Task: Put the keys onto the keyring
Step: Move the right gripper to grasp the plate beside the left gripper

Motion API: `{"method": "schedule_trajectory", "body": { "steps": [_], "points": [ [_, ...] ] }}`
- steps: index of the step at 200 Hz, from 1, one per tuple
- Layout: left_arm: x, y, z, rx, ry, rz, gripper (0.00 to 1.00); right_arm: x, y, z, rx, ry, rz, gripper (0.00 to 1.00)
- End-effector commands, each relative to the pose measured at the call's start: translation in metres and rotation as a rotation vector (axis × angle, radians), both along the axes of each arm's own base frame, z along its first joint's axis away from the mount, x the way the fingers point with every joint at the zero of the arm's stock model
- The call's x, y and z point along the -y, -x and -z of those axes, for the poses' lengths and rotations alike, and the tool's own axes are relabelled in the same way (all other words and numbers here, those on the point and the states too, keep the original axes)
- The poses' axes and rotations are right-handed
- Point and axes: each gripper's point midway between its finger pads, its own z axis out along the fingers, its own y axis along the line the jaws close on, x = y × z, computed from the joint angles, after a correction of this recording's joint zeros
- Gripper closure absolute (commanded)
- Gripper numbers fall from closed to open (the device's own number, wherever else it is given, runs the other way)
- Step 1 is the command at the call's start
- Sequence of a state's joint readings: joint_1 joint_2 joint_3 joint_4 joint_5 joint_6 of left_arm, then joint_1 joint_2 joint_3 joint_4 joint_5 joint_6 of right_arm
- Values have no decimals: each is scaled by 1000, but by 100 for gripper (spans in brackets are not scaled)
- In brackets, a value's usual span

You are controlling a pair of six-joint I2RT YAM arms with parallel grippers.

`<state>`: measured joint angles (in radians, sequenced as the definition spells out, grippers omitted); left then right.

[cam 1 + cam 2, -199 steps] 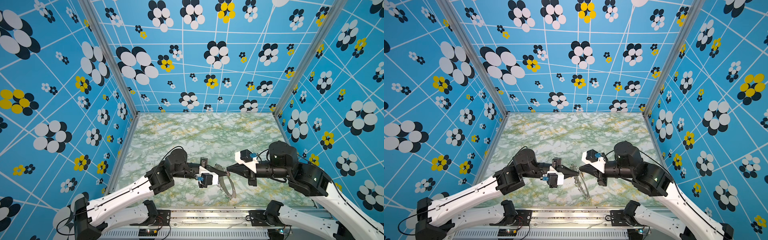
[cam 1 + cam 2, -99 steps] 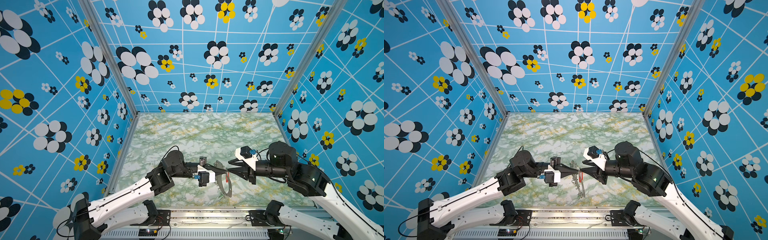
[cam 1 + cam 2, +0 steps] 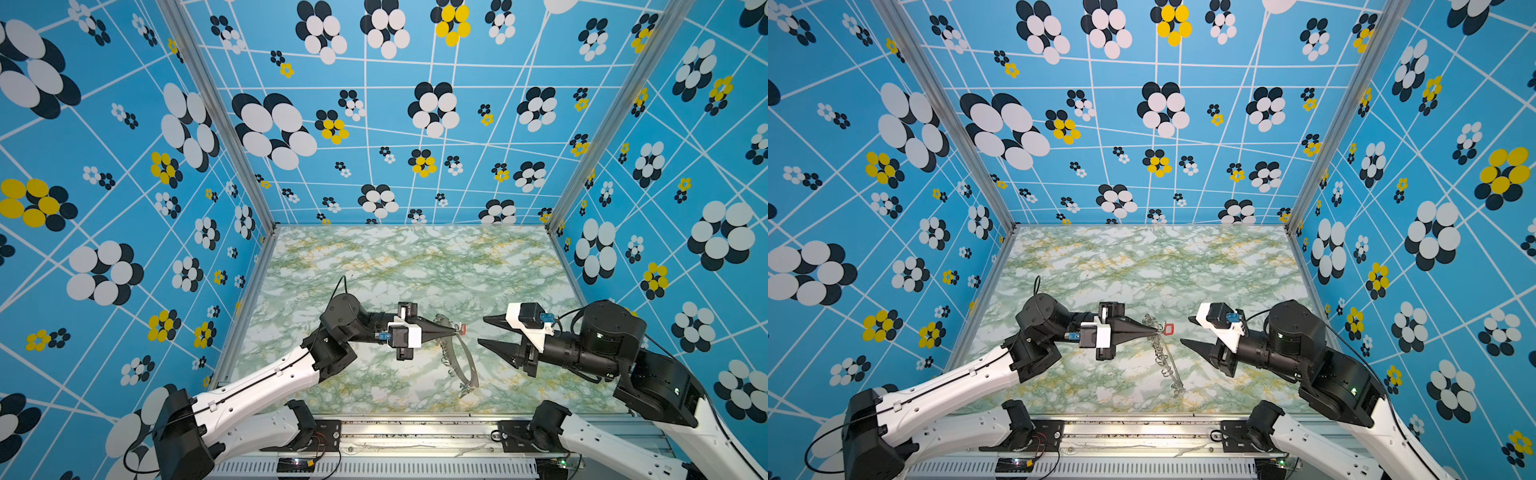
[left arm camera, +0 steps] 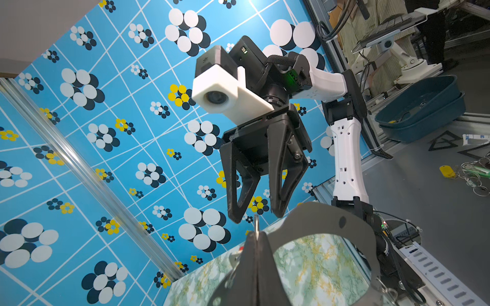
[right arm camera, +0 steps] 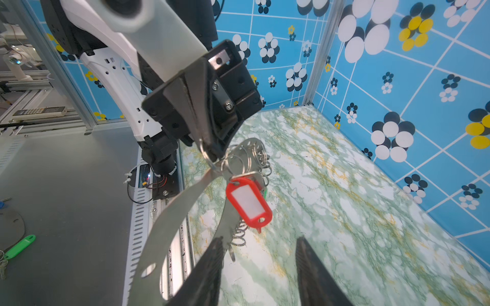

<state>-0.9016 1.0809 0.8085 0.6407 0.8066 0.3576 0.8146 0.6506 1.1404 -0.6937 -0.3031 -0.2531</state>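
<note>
While the left gripper (image 3: pixel 455 331) pinches its top, the keyring (image 5: pixel 180 206) hangs lengthwise down — right gripper (image 3: pixel 481 330) (facing it) spread.

Bench (image 3: pixel 415 266): marble-print top, green and white with yellow veining. Blue wall panels (image 3: pixel 374 124) close in three sides of it, with white grid lines and black, white and yellow flower print. Aluminium posts (image 3: pixel 195 62) stand at the bench's two far corners. Slotted metal rail (image 3: pixel 374 467) runs along its near edge. Off the bench, past that open side: grey surface (image 5: pixel 66 172) and stacked teal tubs (image 4: pixel 421 111). Light bright and even.
</note>
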Motion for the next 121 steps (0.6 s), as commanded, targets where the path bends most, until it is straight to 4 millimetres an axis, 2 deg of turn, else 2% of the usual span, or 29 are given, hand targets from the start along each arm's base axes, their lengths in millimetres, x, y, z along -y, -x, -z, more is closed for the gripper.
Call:
{"method": "schedule_trajectory", "body": {
  "steps": [1,72,121],
  "points": [
    [-6,7,-21,12,72,80,100,-3,6,-16,52,-46,-46,54],
    [-2,4,-18,-37,63,132,100,-28,4,-13,45,-118,-135,69],
    [0,2,-17,-58,70,147,100,-35,7,-13,38,-147,-172,71]
  ]
}}
